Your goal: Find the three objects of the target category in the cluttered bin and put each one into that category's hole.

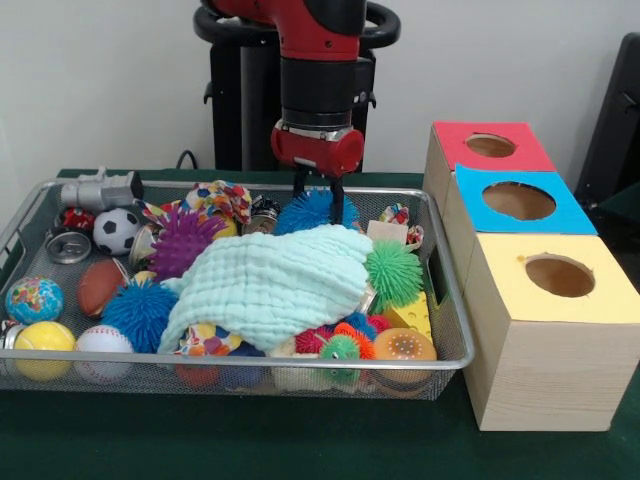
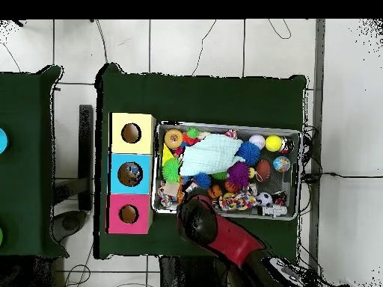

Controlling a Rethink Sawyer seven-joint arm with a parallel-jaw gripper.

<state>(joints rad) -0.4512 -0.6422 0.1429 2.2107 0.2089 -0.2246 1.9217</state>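
A wire mesh bin [image 1: 453,300] holds a heap of toys with a mint green cloth [image 1: 270,282] spread over the middle. My gripper [image 1: 318,197] hangs at the bin's far side, open, its two fingers straddling the top of a blue spiky ball [image 1: 312,213]. Other spiky balls lie around: purple [image 1: 182,240], blue [image 1: 138,312] and green [image 1: 394,272]. To the right stand three boxes with a round hole in each top: red [image 1: 490,146], blue [image 1: 518,201] and yellow [image 1: 558,276]. In the overhead view the arm [image 2: 200,218] hides the gripper above the bin [image 2: 224,125].
Sports balls fill the bin's left end: a soccer ball [image 1: 116,230], a football [image 1: 99,286], a baseball [image 1: 103,342] and a yellow tennis ball [image 1: 43,338]. A grey toy [image 1: 100,188] rests on the far left rim. A doughnut [image 1: 403,346] and a cheese wedge [image 1: 413,315] lie front right.
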